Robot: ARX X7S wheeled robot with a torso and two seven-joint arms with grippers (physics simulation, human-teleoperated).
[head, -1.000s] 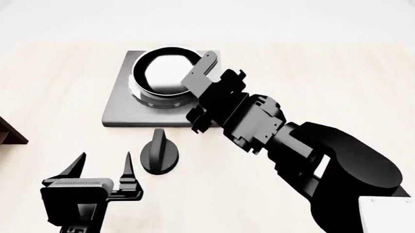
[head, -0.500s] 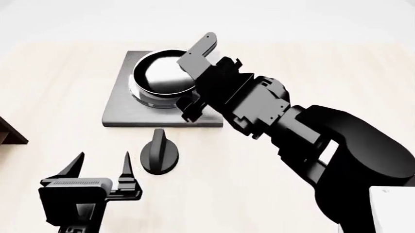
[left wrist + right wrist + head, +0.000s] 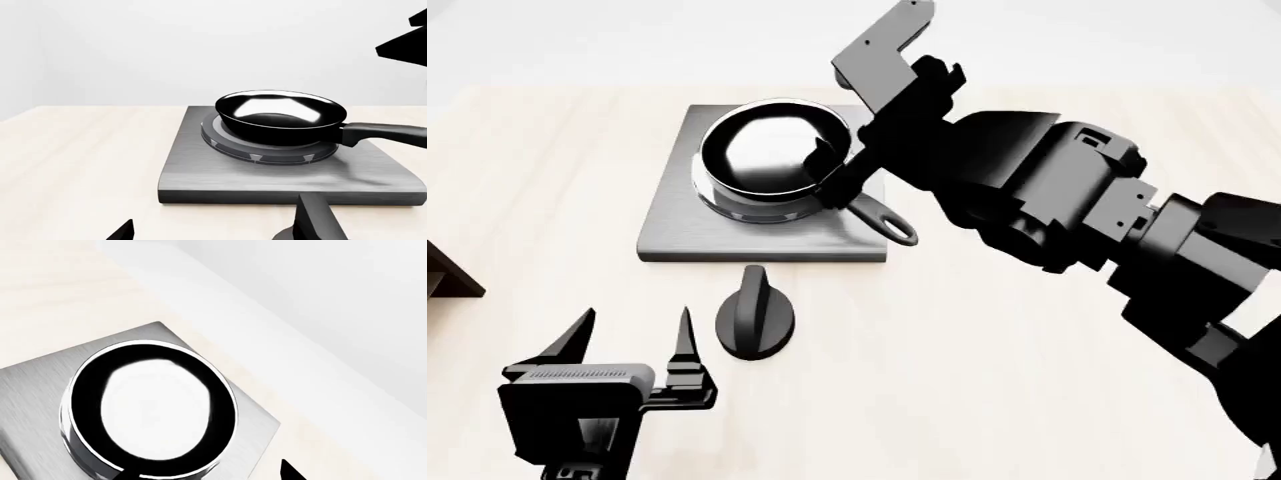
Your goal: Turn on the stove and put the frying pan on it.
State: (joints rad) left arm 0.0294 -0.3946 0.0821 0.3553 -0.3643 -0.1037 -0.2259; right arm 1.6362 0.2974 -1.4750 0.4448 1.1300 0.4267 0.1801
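Small round black frying pan [image 3: 771, 155] seated on grey square stove plate [image 3: 674, 232]; spread left claw [image 3: 634, 335] nearest upright black knob [image 3: 755, 312], just ahead-right; right claw [image 3: 874, 120] raised above handle, empty, spread unclear.

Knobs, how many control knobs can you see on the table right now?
1. The single black knob sits on the table just in front of the stove, beside the open left gripper. The right arm could hide more.

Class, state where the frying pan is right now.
The frying pan sits on the stove's round burner, upper centre-left of the head view, its handle pointing toward the right gripper above it.
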